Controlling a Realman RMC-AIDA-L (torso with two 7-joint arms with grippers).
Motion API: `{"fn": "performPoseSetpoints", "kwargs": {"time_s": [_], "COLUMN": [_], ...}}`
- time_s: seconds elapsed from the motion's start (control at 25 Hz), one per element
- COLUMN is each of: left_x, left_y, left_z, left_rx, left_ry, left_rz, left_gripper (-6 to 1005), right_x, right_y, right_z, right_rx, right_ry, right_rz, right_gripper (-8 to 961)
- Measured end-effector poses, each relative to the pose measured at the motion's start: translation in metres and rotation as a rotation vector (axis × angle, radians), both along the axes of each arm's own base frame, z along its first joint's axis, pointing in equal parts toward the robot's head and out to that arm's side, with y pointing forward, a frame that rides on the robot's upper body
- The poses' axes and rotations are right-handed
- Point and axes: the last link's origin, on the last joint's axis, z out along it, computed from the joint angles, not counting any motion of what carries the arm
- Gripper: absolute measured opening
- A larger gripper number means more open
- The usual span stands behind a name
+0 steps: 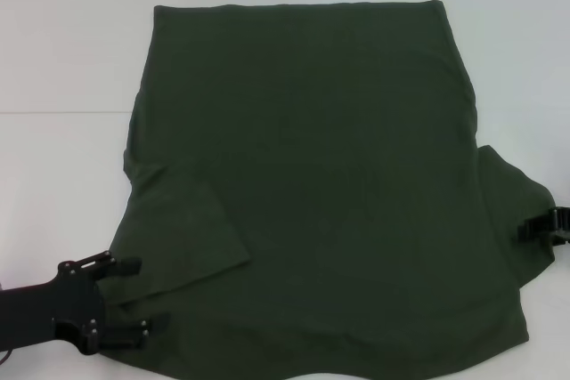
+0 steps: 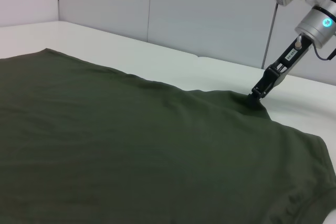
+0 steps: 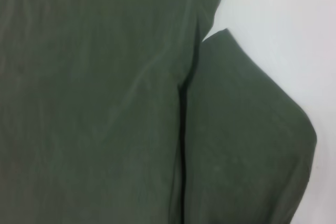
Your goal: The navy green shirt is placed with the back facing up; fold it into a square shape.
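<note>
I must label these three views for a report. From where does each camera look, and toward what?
Head: from above, down on the dark olive-green cotton T-shirt on the white table; left hand and right hand at its sleeves.
Left wrist: low across the shirt toward the right hand, shared with the head view.
Right wrist: close above a sleeve; no hand shows.

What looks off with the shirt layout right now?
The navy green shirt lies back up but uneven: the sleeve on the robot's left is folded in over the body, while the right sleeve is spread out. The left gripper sits open at the near left edge; the right gripper meets the right sleeve.
</note>
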Motion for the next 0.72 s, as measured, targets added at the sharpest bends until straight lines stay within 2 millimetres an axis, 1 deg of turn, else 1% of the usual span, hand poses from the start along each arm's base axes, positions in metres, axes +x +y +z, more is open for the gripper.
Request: {"fn": "performPoseSetpoints", "kwargs": {"time_s": [0.36,0.56,0.72], "left_x": [0.0003,-0.0004,-0.0004], "left_y": [0.0007,0.0015,0.0019], "left_z": [0.0,0.0002,0.0002], "left_rx": [0.001,0.005,0.007], "left_ry": [0.001,0.005,0.006], "left_rz": [-0.001,0.004,0.005], "left_gripper": [915,913,913], "right_x": [-0.0008,-0.0027,-0.0041], "right_y": [0.001,0.0023,0.0027], "right_z": [0.0,0.0013,0.0008], "right_rx": [-0.012,-0.015,-0.023], "right_ry": [-0.026,-0.025,-0.028], "right_rz": [0.009,0.014,0.019], "right_gripper": [402,178,100]}}
